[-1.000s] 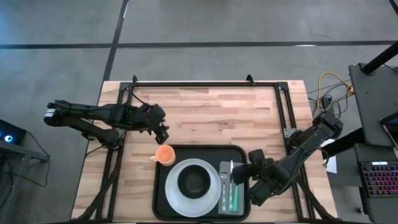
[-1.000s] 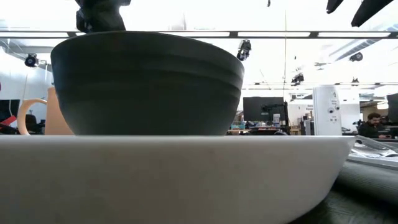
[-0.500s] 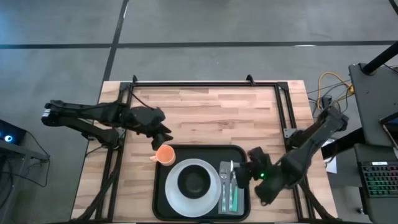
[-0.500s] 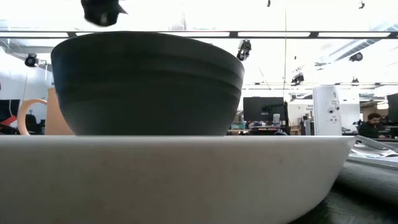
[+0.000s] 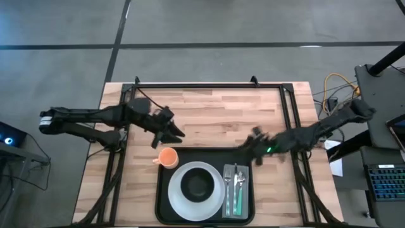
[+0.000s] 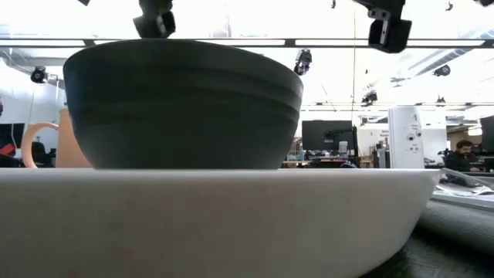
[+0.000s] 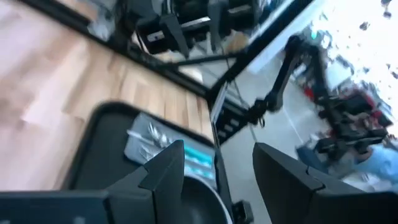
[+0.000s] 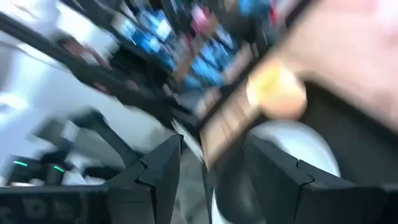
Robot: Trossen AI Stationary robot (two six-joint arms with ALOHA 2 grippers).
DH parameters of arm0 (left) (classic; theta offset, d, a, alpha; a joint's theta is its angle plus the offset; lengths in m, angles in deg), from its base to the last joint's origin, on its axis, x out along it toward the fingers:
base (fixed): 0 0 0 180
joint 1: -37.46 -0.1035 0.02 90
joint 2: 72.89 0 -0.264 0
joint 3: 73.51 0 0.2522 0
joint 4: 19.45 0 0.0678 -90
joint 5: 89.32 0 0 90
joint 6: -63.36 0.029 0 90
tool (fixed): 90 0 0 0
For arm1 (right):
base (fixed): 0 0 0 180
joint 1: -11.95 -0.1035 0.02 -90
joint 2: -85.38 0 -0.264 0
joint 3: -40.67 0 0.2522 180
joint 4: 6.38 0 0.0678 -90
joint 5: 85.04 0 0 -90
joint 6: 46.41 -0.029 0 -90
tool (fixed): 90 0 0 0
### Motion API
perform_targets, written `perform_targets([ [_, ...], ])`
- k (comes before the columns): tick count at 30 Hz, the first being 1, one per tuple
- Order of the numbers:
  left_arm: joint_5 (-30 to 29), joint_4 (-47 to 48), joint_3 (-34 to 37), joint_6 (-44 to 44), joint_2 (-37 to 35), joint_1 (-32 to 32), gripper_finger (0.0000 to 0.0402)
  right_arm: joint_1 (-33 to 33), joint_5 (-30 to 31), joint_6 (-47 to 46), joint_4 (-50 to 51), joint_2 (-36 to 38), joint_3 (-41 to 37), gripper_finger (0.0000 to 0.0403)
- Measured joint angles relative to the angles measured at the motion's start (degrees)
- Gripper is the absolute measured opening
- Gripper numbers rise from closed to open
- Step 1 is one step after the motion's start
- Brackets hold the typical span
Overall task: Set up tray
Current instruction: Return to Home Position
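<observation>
Now: left gripper [image 5: 173, 132] hung over the wooden table [image 5: 221, 111], fingers [image 7: 166, 167] apart and empty, just beyond the orange cup [image 5: 168, 157]. Right gripper [image 5: 251, 145] was by the tray's far right corner, blurred from above. Its wrist view showed fingers [image 8: 160, 167] apart, nothing between. The tray [image 5: 164, 214] lay at the table edge lowest in the high view. On it were a white plate [image 5: 215, 201] carrying a dark bowl [image 5: 198, 185], and a grey napkin [image 5: 226, 206] with cutlery [image 5: 235, 183].
</observation>
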Motion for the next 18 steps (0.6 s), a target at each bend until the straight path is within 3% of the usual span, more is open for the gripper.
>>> perform_targets([
  [5,-0.2,0.1,2.0,0.6,-8.0,-3.0,0.0171,6.9,-0.5,9.7,0.0,17.5,-8.1,0.0168],
  [8,-0.2,-0.4,2.8,2.4,-12.5,-4.4,0.0171,11.7,-5.7,12.3,3.3,26.6,-10.2,0.0165],
  [13,-0.3,-0.1,5.2,5.0,-15.9,-9.8,0.0171,21.3,-12.6,11.0,17.6,36.3,-12.5,0.0166],
  [18,2.0,0.0,9.2,8.5,-16.8,-16.4,0.0171,27.7,-13.7,14.2,18.7,45.5,-17.0,0.0169],
])
